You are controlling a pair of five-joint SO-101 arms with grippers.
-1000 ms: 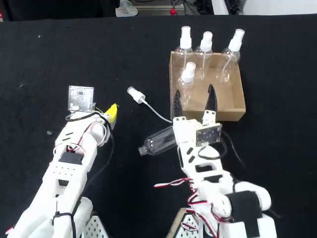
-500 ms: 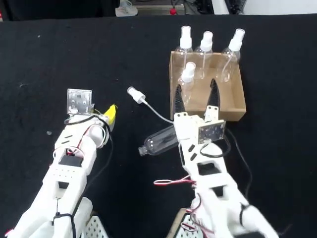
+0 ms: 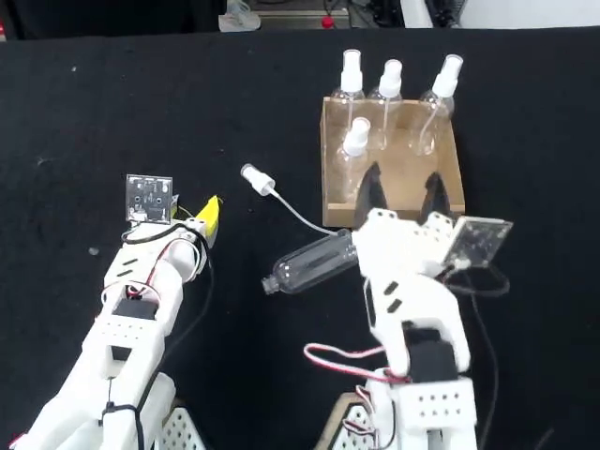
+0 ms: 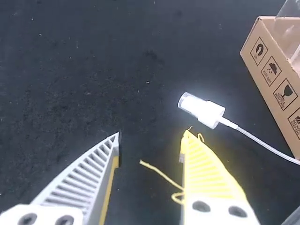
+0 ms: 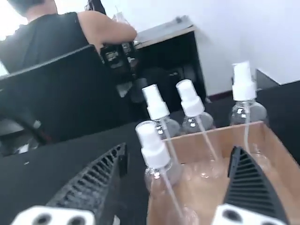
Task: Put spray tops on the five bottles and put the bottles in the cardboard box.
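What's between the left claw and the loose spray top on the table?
Only bare table separates left claw from spray top, per left wrist view.

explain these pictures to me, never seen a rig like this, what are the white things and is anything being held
The white things are two small robot arms at a black table, each ending in a two-fingered claw. The high view looks down from a fixed camera above. The other two views come from cameras on the arms' wrists, so each looks out past its own claw. The left claw has a yellow finger. The right claw is black and hangs over the near side of the cardboard box. Four bottles with spray tops stand in the box. A fifth bottle lies on its side on the table with no top, and the loose spray top lies nearby. Both claws are open and hold nothing.
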